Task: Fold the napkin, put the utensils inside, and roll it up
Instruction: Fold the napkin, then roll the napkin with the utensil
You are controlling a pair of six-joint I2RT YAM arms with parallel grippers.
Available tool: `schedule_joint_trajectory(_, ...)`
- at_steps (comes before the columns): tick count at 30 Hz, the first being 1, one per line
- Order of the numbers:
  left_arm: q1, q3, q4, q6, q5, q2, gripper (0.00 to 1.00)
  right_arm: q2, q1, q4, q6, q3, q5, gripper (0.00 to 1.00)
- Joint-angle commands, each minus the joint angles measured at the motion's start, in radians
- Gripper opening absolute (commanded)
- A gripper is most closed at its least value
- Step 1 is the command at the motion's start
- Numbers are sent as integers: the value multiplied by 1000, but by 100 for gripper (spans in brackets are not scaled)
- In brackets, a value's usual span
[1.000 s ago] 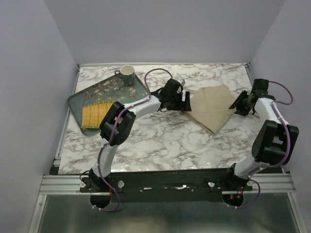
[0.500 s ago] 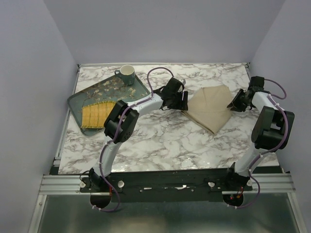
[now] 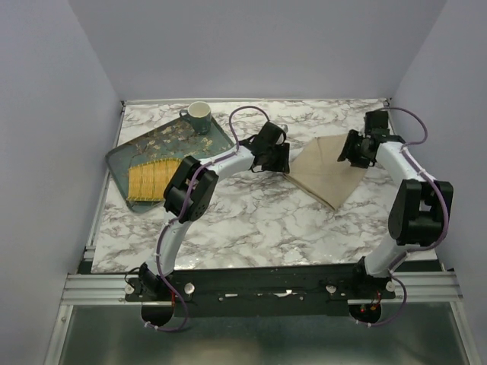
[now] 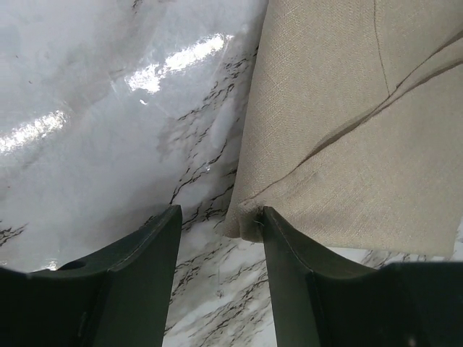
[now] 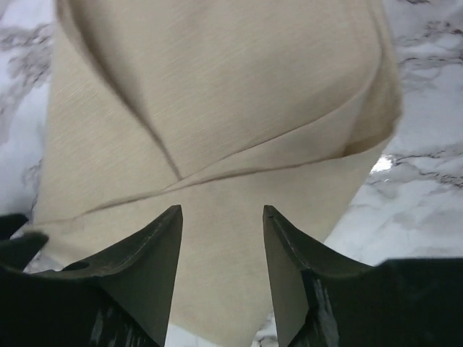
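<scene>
Over on the right half of the marble surface [image 3: 251, 217], the napkin [image 3: 329, 169] lies folded into a rough diamond, with its layered edges showing in both wrist views.

The left gripper [image 4: 221, 217] is down at the napkin's left corner. Its jaws are partly apart, and the cloth tip sits in the gap right against one finger, but nothing is pinched. The right gripper [image 5: 222, 210] hangs over the far right part of the napkin with about the same gap, cloth under it, holding nothing.

What I'd worry about:
- That corner is barely inside the left jaws. If they close from here, my guess is they grab one layer or miss it completely, and the fold peels open.
- If the right side pushes or drags, soft cloth on a glossy top will probably bunch up or slide.
- I can't pick out the spoon for sure in any view, so it may be hidden behind the left arm.

No brands, labels or readable writing anywhere. The floral tray [image 3: 116, 158] and cup [image 3: 199, 115] sit well off to the left.
</scene>
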Motion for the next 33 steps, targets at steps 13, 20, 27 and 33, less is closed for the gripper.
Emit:
schedule_joint_trajectory(13, 62, -240, -6, -254, -20, -451, 87, -393, 634, -114, -274, -201, 574, 66)
schedule_joint_trajectory(20, 141, -521, 10, -314, -54, -756, 88, -327, 701, -114, -440, -240, 512, 67)
schedule_joint_trajectory(27, 200, -707, 52, -294, -2, -896, 88, -193, 734, -162, -472, -215, 536, 64)
schedule_joint_trajectory(33, 230, -738, 40, -263, 36, -924, 87, -157, 750, -126, -499, -242, 556, 64)
